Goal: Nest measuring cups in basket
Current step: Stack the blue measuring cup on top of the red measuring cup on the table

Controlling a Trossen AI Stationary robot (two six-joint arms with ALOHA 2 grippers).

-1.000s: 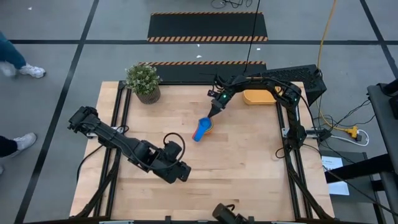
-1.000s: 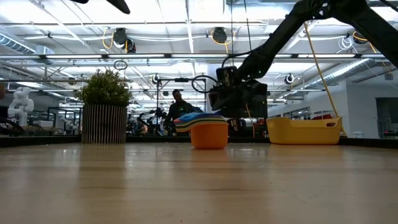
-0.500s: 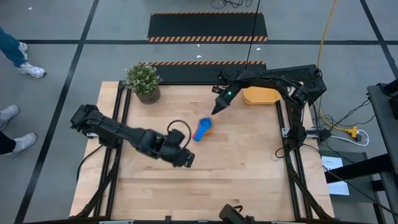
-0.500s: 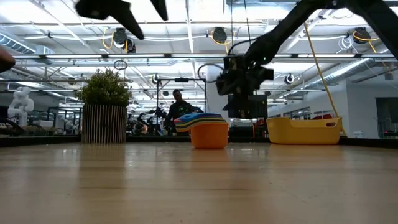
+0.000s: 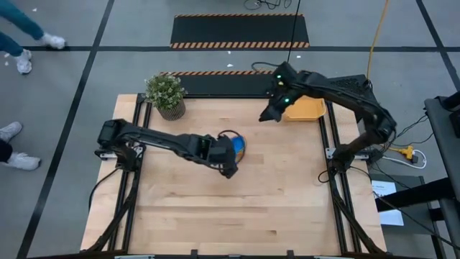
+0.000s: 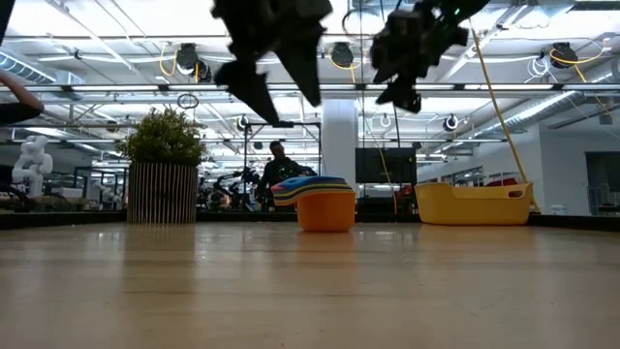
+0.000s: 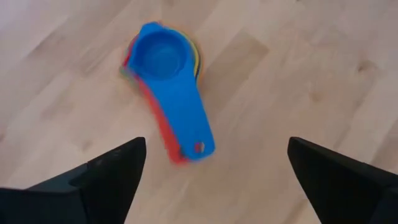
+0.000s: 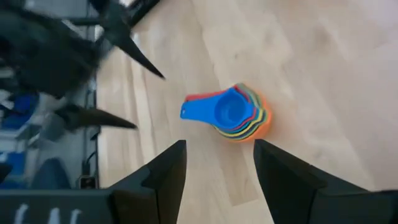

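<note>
Control has passed: the open left gripper (image 7: 211,180) is now poised above the nested plastic measuring cups (image 7: 168,93), while the open right gripper (image 5: 271,115) has been withdrawn, probably toward the yellow-orange plastic basket (image 5: 307,109).

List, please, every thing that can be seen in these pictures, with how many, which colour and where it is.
measuring cups: one nested stack, blue cup on top, red, yellow, green and orange edges below; on the table near its middle, not in the basket.
basket: one, yellow-orange; at the table's far right edge.
potted plant: one, green leaves in a ribbed pot; far left corner of the table.
table: one, light wood.
person: legs and white shoes on the floor, left of the table.
left gripper: dark, open, raised beside the stack.
right gripper: dark, open, raised high between the stack and the basket.
</note>
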